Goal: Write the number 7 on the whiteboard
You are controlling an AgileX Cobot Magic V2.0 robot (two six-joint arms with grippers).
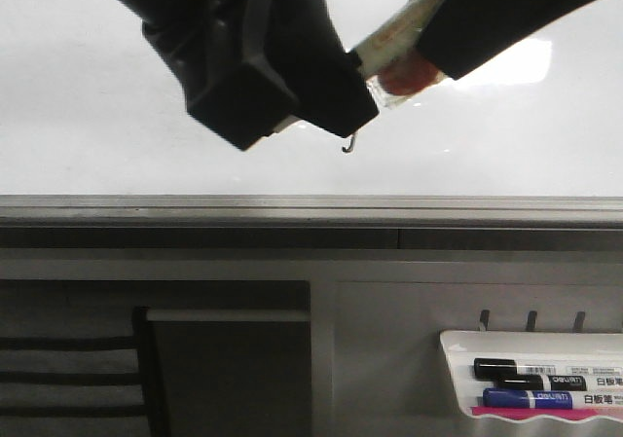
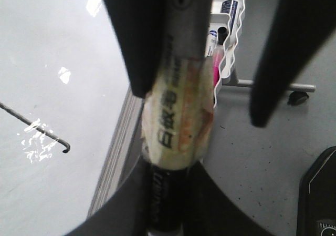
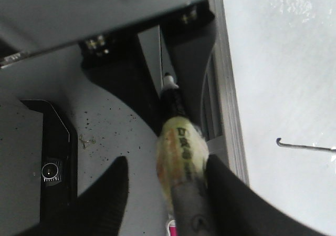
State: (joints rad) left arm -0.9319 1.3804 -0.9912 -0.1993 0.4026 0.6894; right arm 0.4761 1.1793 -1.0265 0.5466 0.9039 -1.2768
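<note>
Nearest the front camera, below the board, a white marker tray (image 1: pixel 458 345) hung on the grey stand and held a black marker (image 1: pixel 531 368) above a blue marker (image 1: pixel 531 398), both lying lengthwise. Just above the tray, three small hooks (image 1: pixel 531 320) stuck out from the panel. Higher up ran the grey frame rail (image 1: pixel 292 208) along the lower edge of the whiteboard (image 1: pixel 97 116), the surface for the writing.

Over the middle of that surface, near its lower edge, the two arms met. The left end effector (image 1: pixel 326 101) was clenched on a taped marker (image 2: pixel 178 125), its black fingers (image 2: pixel 134 41) pressed against the barrel in the left wrist view, where another finger stood apart to the side. The right end effector (image 3: pixel 168 188) reached in from the upper right; in its wrist view one finger (image 3: pixel 236 194) touched the same marker while the other stood just clear of it, so I cannot tell whether it truly gripped.

On the board, the number 7 (image 1: pixel 349 145) showed only its lowest part in the front view, a thin dark stem with a tiny hook, poking out just beneath the left end effector. A bright rectangular glare (image 1: pixel 516 67) lay on the board behind the right arm.
</note>
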